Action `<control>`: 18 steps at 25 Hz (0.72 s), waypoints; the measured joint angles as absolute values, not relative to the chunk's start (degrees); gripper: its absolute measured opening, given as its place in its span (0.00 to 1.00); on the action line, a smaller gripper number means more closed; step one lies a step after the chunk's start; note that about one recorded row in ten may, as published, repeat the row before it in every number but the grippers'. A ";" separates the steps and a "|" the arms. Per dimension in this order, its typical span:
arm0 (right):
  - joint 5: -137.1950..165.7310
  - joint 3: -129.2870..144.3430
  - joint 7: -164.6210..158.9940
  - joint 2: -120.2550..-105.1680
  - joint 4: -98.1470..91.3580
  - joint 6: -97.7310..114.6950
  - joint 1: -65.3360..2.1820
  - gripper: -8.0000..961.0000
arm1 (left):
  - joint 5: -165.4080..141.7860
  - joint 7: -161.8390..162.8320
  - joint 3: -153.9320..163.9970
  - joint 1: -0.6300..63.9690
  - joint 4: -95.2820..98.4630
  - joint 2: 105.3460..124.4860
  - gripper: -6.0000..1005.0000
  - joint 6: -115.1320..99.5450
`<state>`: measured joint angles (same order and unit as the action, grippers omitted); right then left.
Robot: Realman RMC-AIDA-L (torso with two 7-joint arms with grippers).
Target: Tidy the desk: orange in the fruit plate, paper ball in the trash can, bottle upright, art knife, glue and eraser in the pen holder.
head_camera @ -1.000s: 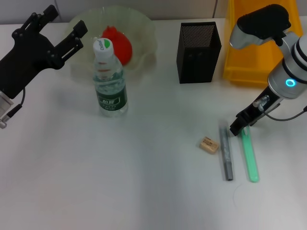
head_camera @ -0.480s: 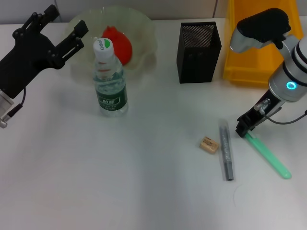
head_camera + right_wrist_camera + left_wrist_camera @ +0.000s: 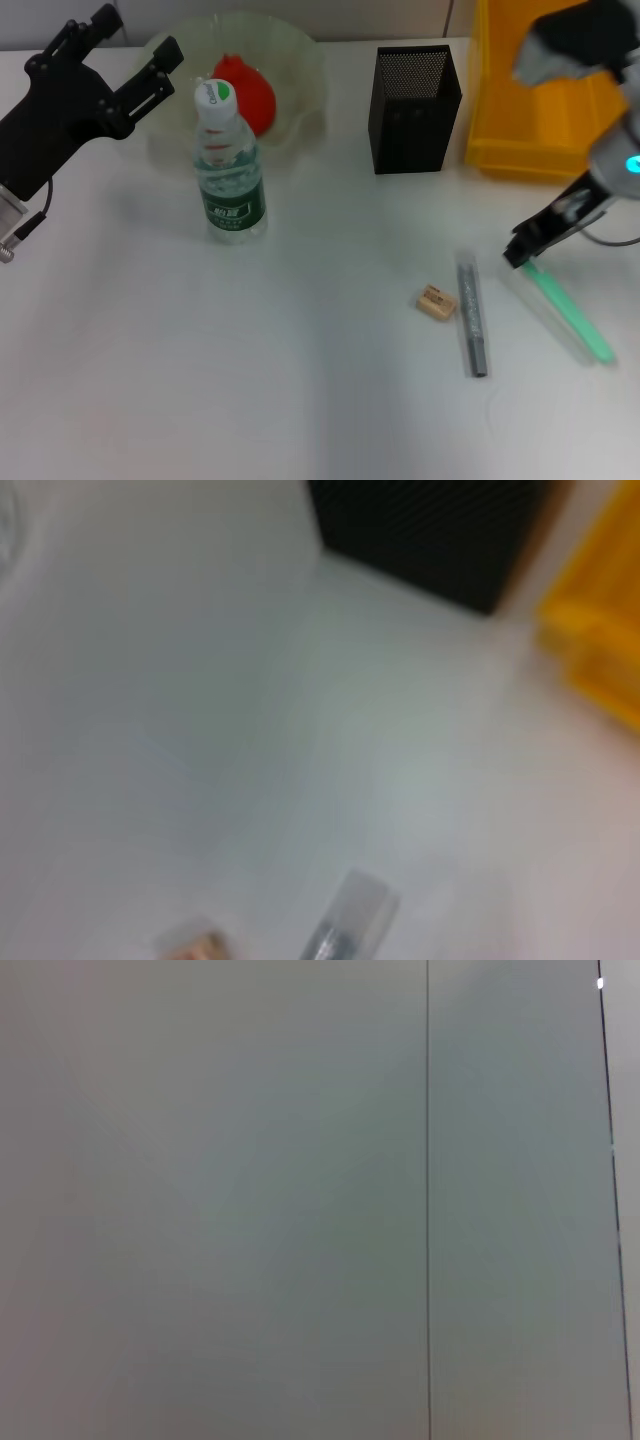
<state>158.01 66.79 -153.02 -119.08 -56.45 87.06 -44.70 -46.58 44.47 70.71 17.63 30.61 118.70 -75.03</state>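
Now the right end effector is clenching the top end of the slim translucent green stick, which is held slanted just above the white table. The left end effector is hovering released beside the pale-green scalloped fruit plate.

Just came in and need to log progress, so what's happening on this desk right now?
The right gripper is shut on one end of the green stick, which slants just above the table. The grey stick and the eraser lie loose beside it, none in the pen holder. The orange sits in the fruit plate and the bottle stands upright. The left gripper hangs open near the plate.
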 joint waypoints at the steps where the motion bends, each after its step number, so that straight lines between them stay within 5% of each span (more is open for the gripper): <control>1: 156.46 63.83 -151.47 -119.08 -59.23 88.70 -43.14 0.19 | -46.56 44.47 70.63 17.53 30.77 118.69 0.80 -75.23; 7: 130.29 43.14 -135.82 -117.02 -64.15 94.96 -33.38 0.20 | -46.37 45.04 69.90 17.65 30.95 118.62 0.80 -76.54; 13: 92.21 31.88 -98.65 -112.88 -35.47 94.36 -28.35 0.20 | -45.73 45.07 69.87 18.10 30.97 118.65 0.80 -77.74; 16: 86.01 31.26 -88.87 -112.92 -29.88 93.20 -28.34 0.21 | -45.70 44.37 70.04 18.27 30.87 118.78 0.80 -79.21; 18: 81.47 31.25 -78.51 -115.25 -27.97 90.05 -29.00 0.21 | -45.74 43.89 70.49 18.63 30.64 118.82 0.80 -80.73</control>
